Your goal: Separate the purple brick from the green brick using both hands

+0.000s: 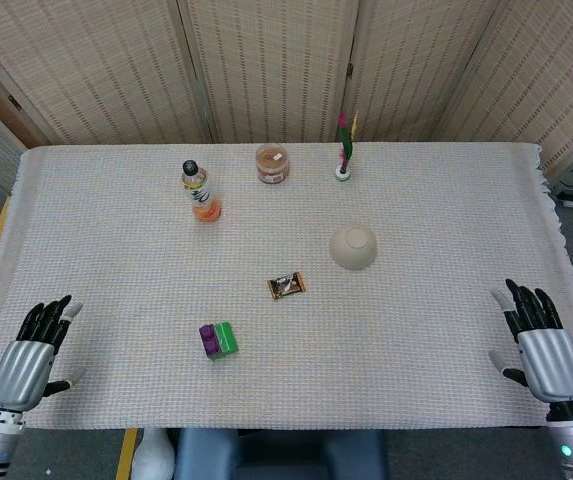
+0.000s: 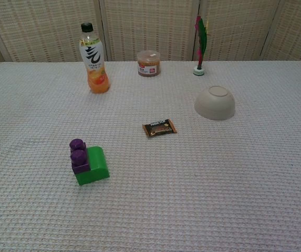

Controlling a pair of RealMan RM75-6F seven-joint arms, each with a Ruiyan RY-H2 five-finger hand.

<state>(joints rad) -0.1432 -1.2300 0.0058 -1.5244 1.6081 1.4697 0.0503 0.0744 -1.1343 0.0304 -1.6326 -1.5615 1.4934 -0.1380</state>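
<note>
- Purple brick point(image 1: 208, 339) joined to green brick point(image 1: 225, 339), lying on worktop point(image 1: 416, 330) near front edge, left of centre.
- Left hand point(image 1: 28, 362) at front-left corner, fingers point(image 1: 50, 315) spread, holding nothing, well apart from bricks.
- Right hand point(image 1: 541, 350) at front-right corner, fingers point(image 1: 529, 301) spread, farther off.

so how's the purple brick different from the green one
The purple brick is narrower and darker than the green brick. Two round studs show on the purple brick, while no studs show on the green brick's smooth sides. The purple brick sits on the green brick's left side, toward the left hand. Both are joined together on the table cloth, with neither hand touching them.
</note>
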